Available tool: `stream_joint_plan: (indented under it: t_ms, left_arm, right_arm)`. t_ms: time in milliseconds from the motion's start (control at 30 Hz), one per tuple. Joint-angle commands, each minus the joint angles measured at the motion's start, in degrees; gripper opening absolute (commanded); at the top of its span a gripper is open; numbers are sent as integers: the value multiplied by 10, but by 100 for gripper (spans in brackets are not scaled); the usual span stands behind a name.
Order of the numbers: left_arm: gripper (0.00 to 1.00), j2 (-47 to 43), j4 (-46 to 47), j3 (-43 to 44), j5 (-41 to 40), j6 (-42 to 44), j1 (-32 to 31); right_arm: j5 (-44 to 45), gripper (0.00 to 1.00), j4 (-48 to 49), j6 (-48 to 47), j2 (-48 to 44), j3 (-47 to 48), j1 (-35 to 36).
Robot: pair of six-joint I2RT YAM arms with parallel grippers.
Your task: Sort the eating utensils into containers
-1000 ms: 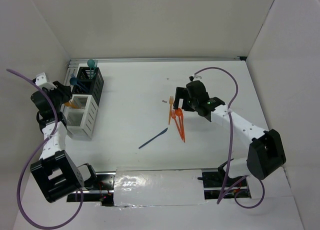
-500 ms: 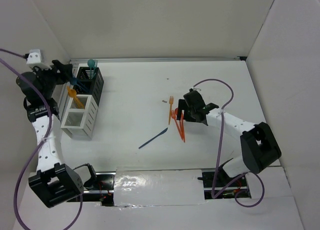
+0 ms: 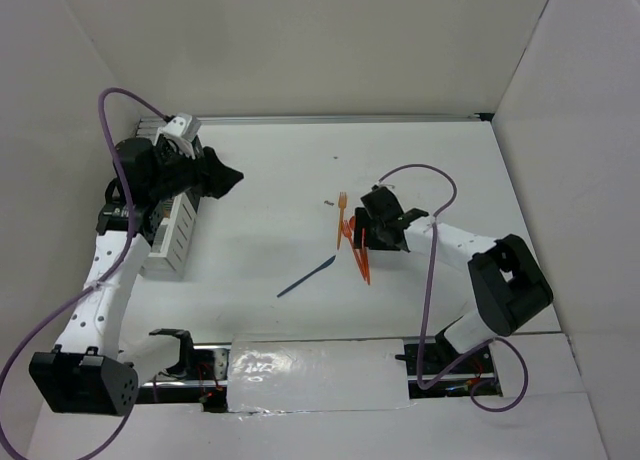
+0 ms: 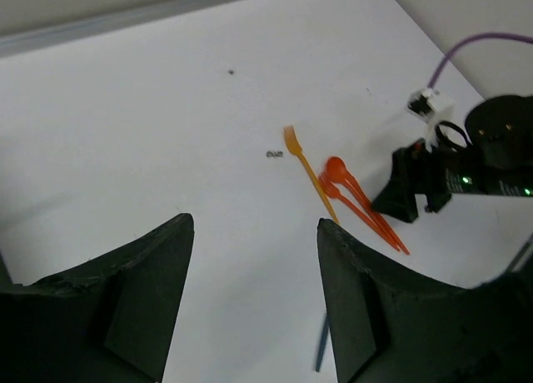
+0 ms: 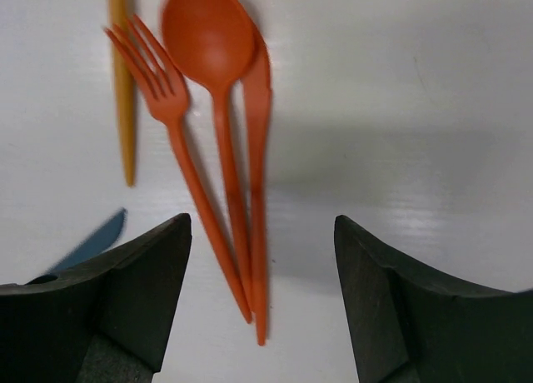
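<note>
My left gripper (image 4: 254,237): wide apart, holding nothing, above the counter (image 4: 150,133).
My right gripper (image 5: 260,233): wide, empty, just over orange fork (image 5: 166,108), spoon (image 5: 210,33) and knife (image 5: 258,150), lying together.
Blue knife (image 3: 307,276): on counter nearby.
White container (image 3: 172,242): far left.

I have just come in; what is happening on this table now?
The robot is sorting plastic cutlery. The right arm hovers with open jaws over an orange fork, spoon and knife lying side by side. A yellow fork and a blue knife lie nearby. The left arm, jaws open and empty, hangs over the bare counter.
</note>
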Motion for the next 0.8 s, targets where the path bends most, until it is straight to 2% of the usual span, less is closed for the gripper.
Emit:
stream_joint_plan:
  t_ms: [0,167,200,333,433,533,600,767]
  left_arm:
    - [73,-33,-28,-8,-6,-31,-21]
    - [72,-55,-41,-52,-5,-59,-55]
    - [72,-63,-41,-63,-5,-59,-60]
    - [72,-82,-52,-76,-19,-68,-81]
    - [73,-92,-64,-85,-27,-66,-82]
    - [74,-105,-72,-88,-39,-63,-82]
    - [75,-105,-84,-85,-49,-53,-78]
    - [75,-98,-83,-83,-48,-44,-75]
  right_arm:
    - [2,75,30,-10,17,79,6]
    - [2,70,24,-23,65,178,9]
    - [2,65,15,-29,86,196,10]
    - [20,62,-26,-34,157,292,12]
    - [34,58,-52,-33,211,328,13]
    - [50,50,-65,-29,246,342,17]
    - [73,49,-79,-18,261,348,20]
    - [65,46,-79,-11,281,348,21]
